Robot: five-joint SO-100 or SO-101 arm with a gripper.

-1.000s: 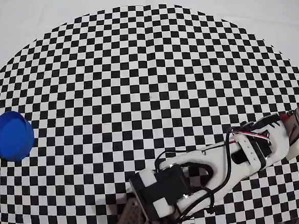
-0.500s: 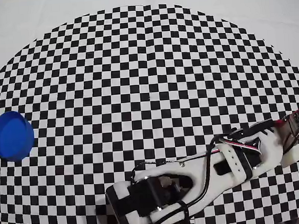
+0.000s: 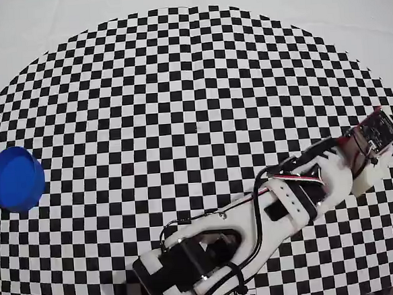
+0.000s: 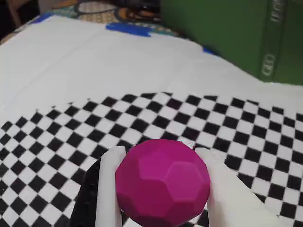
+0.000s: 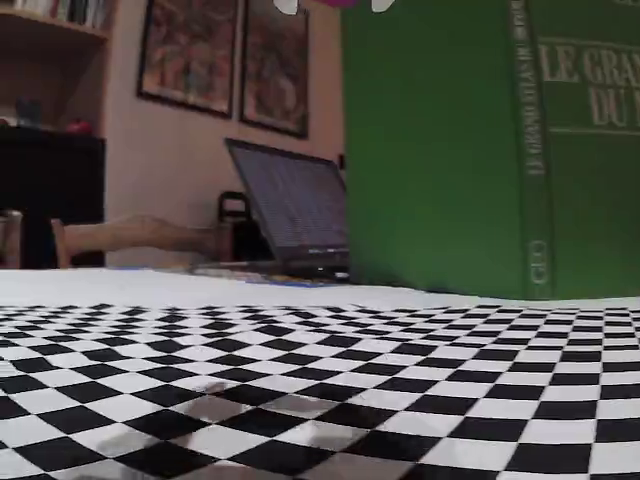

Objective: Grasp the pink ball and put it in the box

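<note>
The pink ball (image 4: pixel 163 184), a faceted magenta sphere, sits clamped between my two white fingers (image 4: pixel 110 179) in the wrist view, held above the checkered mat. My gripper (image 4: pixel 160 152) is shut on it. From overhead, the gripper (image 3: pixel 376 133) is at the mat's right edge and the ball is hidden beneath the wrist. The fixed view catches only a sliver of the ball (image 5: pixel 340 3) at the very top, well above the mat. The box (image 3: pixel 15 179), a round bright-blue container, stands far off at the mat's left edge.
A large upright green book (image 5: pixel 490 150) and a laptop (image 5: pixel 290 215) stand beyond the mat's far edge. The white arm (image 3: pixel 255 217) stretches from its base (image 3: pixel 182 273) at the bottom across the checkered mat (image 3: pixel 192 87).
The arm has swung round and the gripper has moved up along the right edge of the overhead view. The box has not moved.
</note>
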